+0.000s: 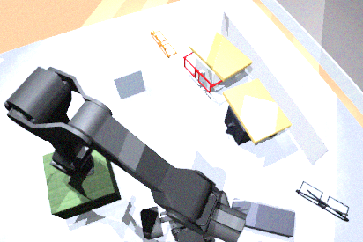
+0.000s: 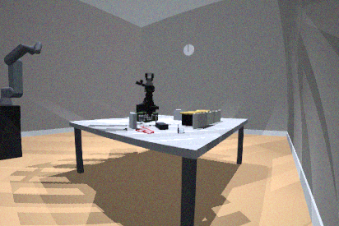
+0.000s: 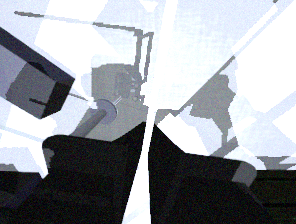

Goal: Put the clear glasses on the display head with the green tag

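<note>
The white table carries 2 yellow-topped display stands; above its near side, the narrow black gripper is not holding the clear glasses, likely light, slippery, best held mid-bridge.

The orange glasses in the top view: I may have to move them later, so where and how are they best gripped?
The orange glasses lie low on the white table. I would come from straight above and pinch the bridge between the two lenses, one finger on each side, since the long narrow front offers its slimmest solid part there.
</note>
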Controlling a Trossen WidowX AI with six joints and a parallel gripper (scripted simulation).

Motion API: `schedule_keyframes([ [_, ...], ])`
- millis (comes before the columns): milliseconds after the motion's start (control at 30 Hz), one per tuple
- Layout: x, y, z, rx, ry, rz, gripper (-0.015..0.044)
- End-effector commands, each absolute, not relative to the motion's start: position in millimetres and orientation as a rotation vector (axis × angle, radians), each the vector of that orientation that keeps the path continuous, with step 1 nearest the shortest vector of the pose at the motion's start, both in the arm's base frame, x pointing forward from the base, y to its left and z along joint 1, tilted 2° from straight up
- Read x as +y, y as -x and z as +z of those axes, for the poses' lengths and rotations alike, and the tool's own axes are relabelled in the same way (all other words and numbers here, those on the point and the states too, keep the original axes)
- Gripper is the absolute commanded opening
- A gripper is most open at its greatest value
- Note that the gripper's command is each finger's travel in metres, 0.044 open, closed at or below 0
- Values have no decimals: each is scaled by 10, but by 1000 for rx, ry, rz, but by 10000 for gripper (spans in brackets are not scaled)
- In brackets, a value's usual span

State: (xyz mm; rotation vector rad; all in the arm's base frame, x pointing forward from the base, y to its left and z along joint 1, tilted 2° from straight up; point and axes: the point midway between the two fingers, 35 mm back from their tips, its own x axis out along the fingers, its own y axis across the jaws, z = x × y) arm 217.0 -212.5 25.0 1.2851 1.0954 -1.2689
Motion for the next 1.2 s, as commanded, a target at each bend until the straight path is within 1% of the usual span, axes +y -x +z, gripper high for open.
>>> schedule_keyframes([
  [0,-2164,-2151,256,1094,-1286,-1271,0],
  [500,-2272,-2113,259,1093,-1286,-1272,0],
  [1167,-2237,-2117,258,1094,-1286,-1272,0],
])
